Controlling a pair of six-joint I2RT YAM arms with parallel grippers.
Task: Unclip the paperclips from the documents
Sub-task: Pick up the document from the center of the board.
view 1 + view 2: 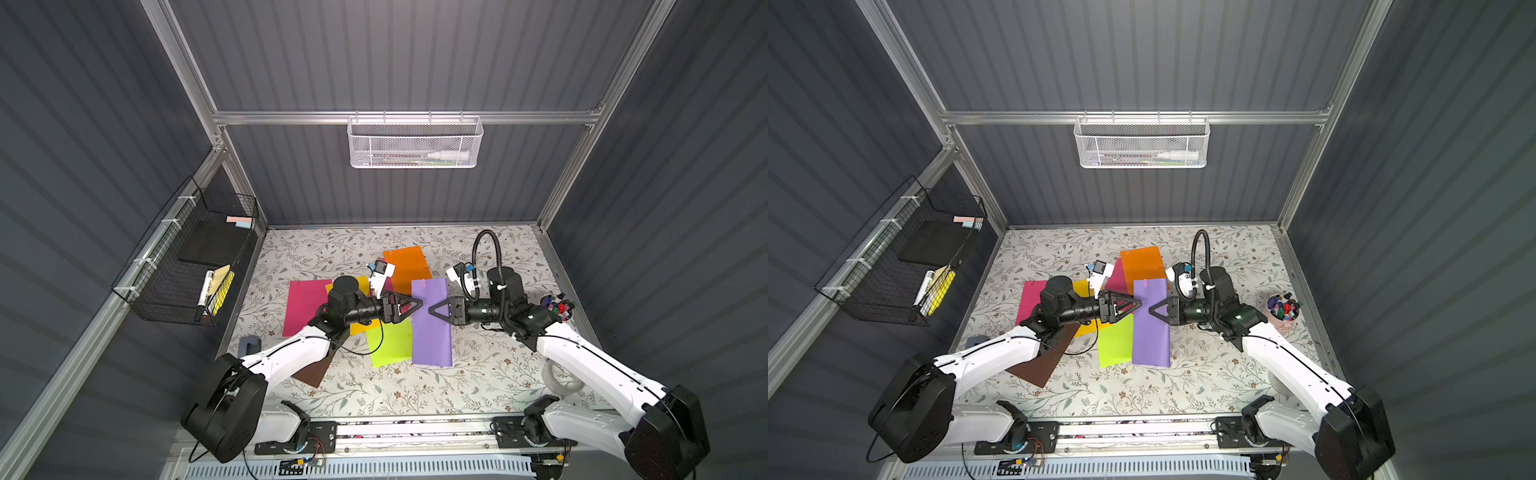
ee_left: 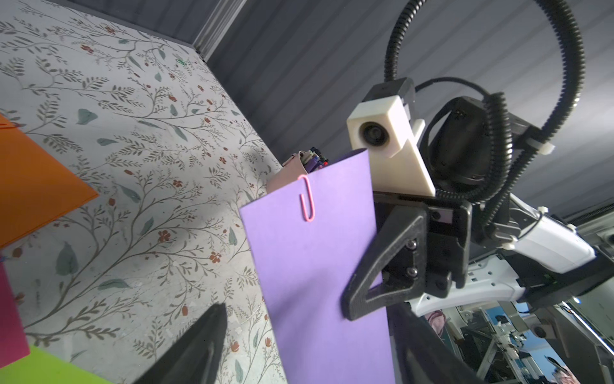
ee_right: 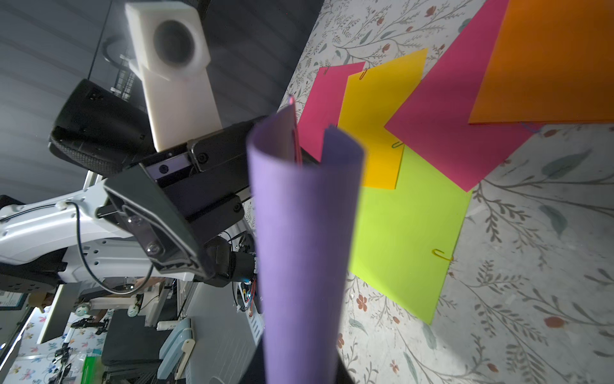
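Above the middle of the table [image 1: 478, 374], a purple sheet [image 1: 431, 328] is held off the surface by the right gripper [image 1: 432, 309], whose black triangular fingers are pressed together on its right long edge. The sheet is thin matte paper, rectangular, and in the right wrist view it is bowed across its width into a trough. In both top views its long axis runs from the near side of the table to the far side. One pink clip [image 2: 307, 199], a narrow loop of bent wire, is seated on the far short edge, its length aligned with the sheet's long axis.

The left gripper [image 1: 417, 303] is placed at the left long edge with its fingers spread. In the left wrist view the sheet is seen between them; whether it is touched cannot be told.

Seven sheets are counted in all. Six are laid flat and overlapped on the floral-patterned table: one orange sheet [image 1: 409, 266], one yellow sheet [image 3: 375, 109], one lime sheet [image 1: 390, 343], one brown sheet [image 1: 311, 374] partly covered by the left arm, and two magenta sheets [image 1: 305, 307].

Four more clips are made out in the right wrist view:
- a yellow clip [image 3: 442, 255] on the lime sheet's edge;
- a green clip [image 3: 397, 144] where lime and yellow meet;
- an orange clip [image 3: 362, 73] on the yellow sheet's corner;
- a fourth clip [image 3: 327, 69] on a magenta corner, its colour unclear.
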